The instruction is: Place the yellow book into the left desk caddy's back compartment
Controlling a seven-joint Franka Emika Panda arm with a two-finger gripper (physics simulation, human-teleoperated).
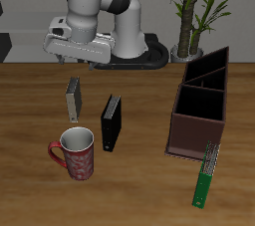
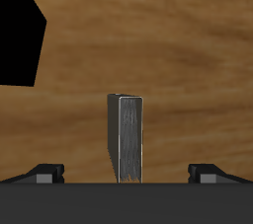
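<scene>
Yellow book (image 2: 126,137) upright on table (image 2: 178,60), centred between spread jaws (neither touching it), gripper (image 1: 78,59) above.

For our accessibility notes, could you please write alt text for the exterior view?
A Franka arm's gripper hangs open just above the yellow book, which stands upright on the wooden table. Nearby stand a black book and a red mug; the left desk caddy sits apart, a green book standing before it.
</scene>
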